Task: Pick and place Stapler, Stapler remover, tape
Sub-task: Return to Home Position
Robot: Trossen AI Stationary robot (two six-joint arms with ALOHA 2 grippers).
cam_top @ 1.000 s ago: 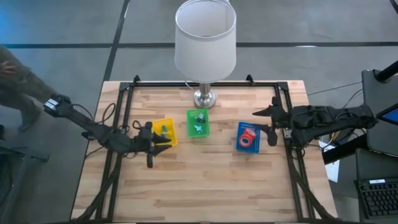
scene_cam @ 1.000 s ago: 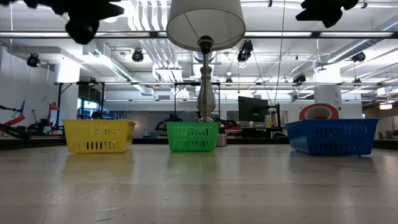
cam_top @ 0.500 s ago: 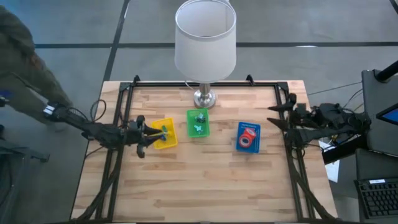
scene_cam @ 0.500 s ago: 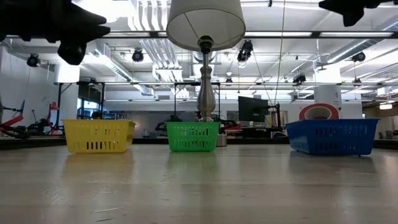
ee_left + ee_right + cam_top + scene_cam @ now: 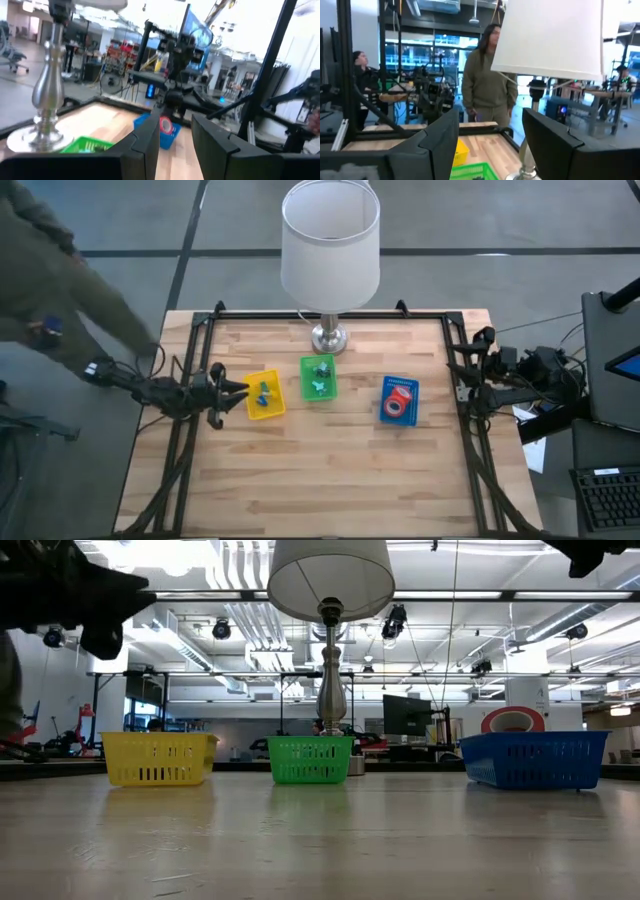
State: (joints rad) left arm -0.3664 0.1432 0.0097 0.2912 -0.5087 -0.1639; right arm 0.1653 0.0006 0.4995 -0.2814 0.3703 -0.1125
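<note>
As I am looking straight down on the wooden table (image 5: 330, 470), the tape (image 5: 399, 395) is lying in the blue bin (image 5: 386, 383) on the table's right side. A red ring with a pale core is showing uppermost. The left gripper (image 5: 240, 388) is hovering just beside the yellow bin (image 5: 272, 410), its fingers spread and pinching nothing. The right gripper (image 5: 468, 362) is hanging over the table's right rail, well apart from the blue bin. From up here I cannot tell how its fingers are standing. A green bin (image 5: 306, 392) is sitting between the other two, near the base of the lamp (image 5: 330, 235), and a person (image 5: 50, 280) in olive is standing off the table's left edge.

At table height, the three bins are lining up in a row. One red roll is poking above the blue bin's rim on edge, which the overhead picture is not giving away.

The left wrist camera is looking past parted fingers (image 5: 145, 145) at the blue bin with a red roll inside.

The right wrist camera is settling the open question. That gripper's fingers (image 5: 440, 140) are standing wide apart and empty, facing the lamp and the person.
</note>
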